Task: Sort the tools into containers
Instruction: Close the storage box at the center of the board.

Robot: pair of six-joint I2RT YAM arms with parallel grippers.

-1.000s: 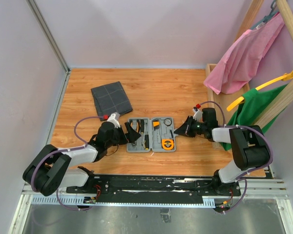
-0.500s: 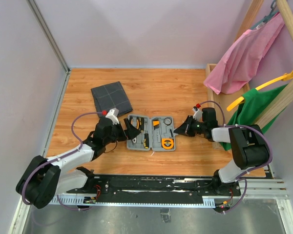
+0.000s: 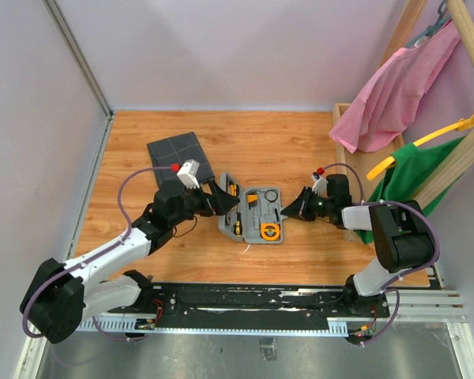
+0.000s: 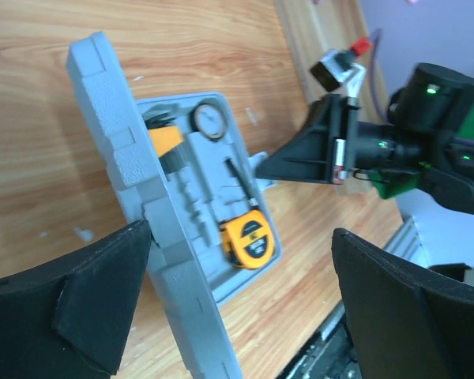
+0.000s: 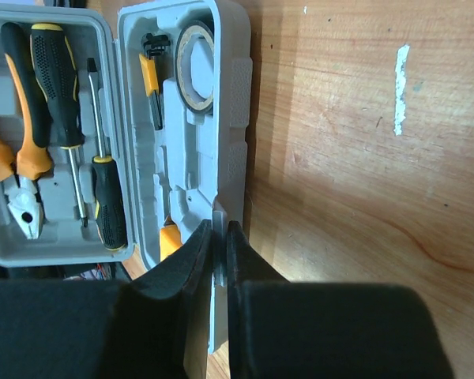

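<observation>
Stage: closing of the grey tool case (image 5: pixel 235 87), judging by the pose; the tools already sit in its moulded seats.
Case position: middle of the tabletop (image 3: pixel 284 150), between the two arms; right half flat, left half (image 4: pixel 114 142) raised on the hinge and steeply tilted.
Left gripper (image 3: pixel 216 202): jaws spread as wide as they go, clamping nothing; one finger (image 4: pixel 79 308) appears to prop the raised half from outside.
Right gripper (image 5: pixel 220 237): fingers closed together, tips at the flat half's outer rim by the latch; whether they pinch the tab I cannot tell.
Raised half holds: orange-and-black pliers (image 5: pixel 28 162) and black-and-yellow screwdrivers (image 5: pixel 55 87).
Flat half holds: tape ring (image 5: pixel 194 67) and tape measure (image 4: pixel 247 239).
Fabric pouch (image 3: pixel 180 158): well apart, behind the left arm.
Risk, tools: past vertical, the pliers or screwdrivers may drop from their seats and jam the lid.
Risk, lid: it is propped rather than gripped, so a slip lets it fall back open.
Risk, case: the push may slide it sideways if the right gripper's hold gives.
Risk, right gripper: the closing half may land on its tips.
</observation>
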